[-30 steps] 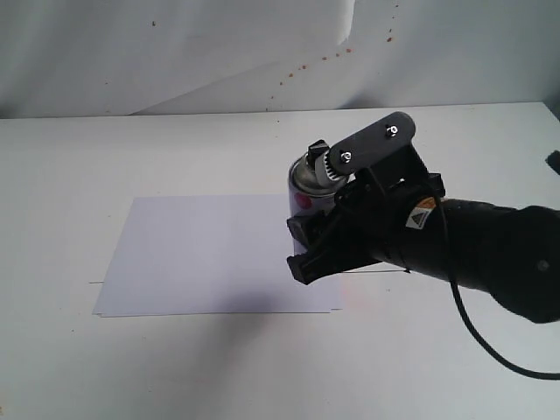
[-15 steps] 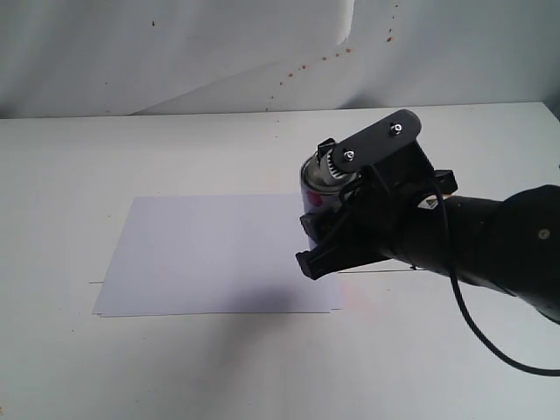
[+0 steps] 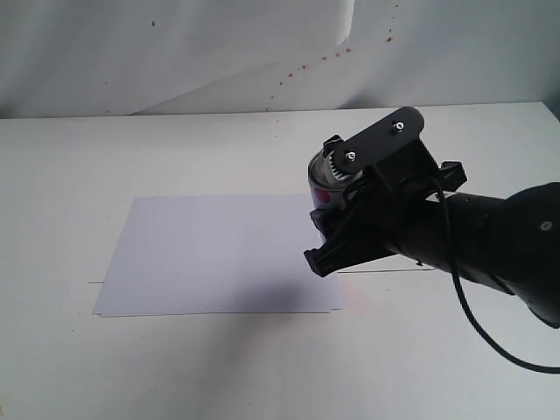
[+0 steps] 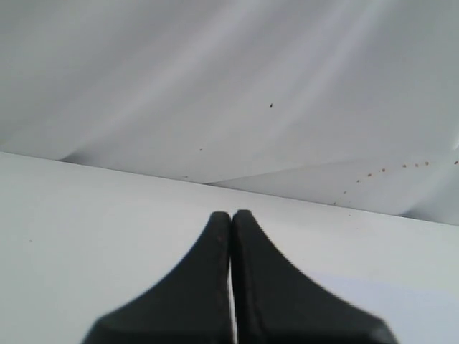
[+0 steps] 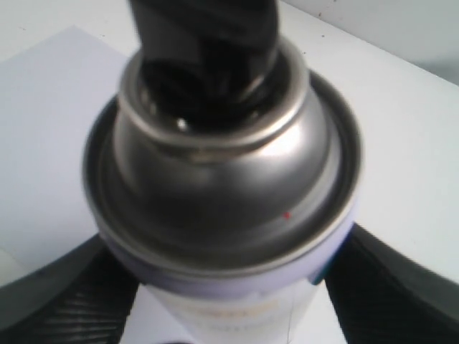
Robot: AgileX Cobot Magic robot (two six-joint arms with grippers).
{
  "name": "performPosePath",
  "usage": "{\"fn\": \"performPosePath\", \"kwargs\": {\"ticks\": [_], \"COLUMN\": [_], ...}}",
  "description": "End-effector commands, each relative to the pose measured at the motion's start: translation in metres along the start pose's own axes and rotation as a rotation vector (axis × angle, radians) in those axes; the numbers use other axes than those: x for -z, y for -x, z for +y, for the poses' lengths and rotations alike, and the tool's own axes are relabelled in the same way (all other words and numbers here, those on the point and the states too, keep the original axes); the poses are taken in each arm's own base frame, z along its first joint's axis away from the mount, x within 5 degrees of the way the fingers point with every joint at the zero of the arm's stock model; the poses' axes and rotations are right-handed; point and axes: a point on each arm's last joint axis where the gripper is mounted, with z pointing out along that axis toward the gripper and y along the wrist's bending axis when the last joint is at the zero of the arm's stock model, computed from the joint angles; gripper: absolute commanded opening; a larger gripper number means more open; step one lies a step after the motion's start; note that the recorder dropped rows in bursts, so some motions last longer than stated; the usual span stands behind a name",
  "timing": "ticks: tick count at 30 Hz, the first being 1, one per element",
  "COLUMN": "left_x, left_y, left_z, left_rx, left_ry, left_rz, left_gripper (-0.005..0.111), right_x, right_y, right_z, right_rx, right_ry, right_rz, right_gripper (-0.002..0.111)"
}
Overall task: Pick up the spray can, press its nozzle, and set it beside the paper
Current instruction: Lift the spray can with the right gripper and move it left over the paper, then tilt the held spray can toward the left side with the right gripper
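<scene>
On the white desk (image 3: 175, 367) the paper (image 3: 210, 254) lies flat, taking up the middle-left. My right arm reaches in from the right, and the right pincer (image 3: 331, 220) is clamped around the body of the spray can (image 3: 320, 185), one jaw on each side just under the silver dome. The can hangs off the desk above the paper's right edge, near the far corner, leaning a little. The left pincer (image 4: 231, 236) has its tips together, holds nothing, and is well away from the can.

I judge the step in hand to be carrying the can to its spot. To do it well I would bring the can upright, move it right until it is past the paper's edge and over bare desk, lower it until the base sits flat, and only then let the jaws part.

The can is the only container here, and what is in it is hidden. The black nozzle (image 5: 204, 43) is blurred in the right wrist view, so I cannot tell whether anything is pressing on it.
</scene>
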Motion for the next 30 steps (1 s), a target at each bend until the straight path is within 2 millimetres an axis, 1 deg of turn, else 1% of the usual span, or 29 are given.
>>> {"fn": "performPosePath", "kwargs": {"ticks": [1,6,14,30], "left_x": [0.0001,0.0005,0.0007,0.0007], "left_y": [-0.0024,-0.0073,-0.0095,-0.0095], "left_z": [0.0004,0.0024,0.0030,0.0030], "left_rx": [-0.003,-0.078,-0.077,-0.077], "left_ry": [0.005,0.024,0.029,0.029], "left_rz": [0.030,0.085,0.110,0.110], "left_gripper": [0.000,0.000,0.000,0.000], "right_x": [0.0020,0.0020,0.0019,0.0020], "right_y": [0.0061,0.0055,0.0047,0.0030], "right_z": [-0.0044,-0.0028,-0.0010,-0.0006], "right_rx": [0.013,0.032,0.027,-0.058], "right_ry": [-0.041,-0.023,-0.004,-0.004], "right_rz": [-0.027,-0.020,-0.011,0.007], "right_gripper": [0.000,0.000,0.000,0.000]}}
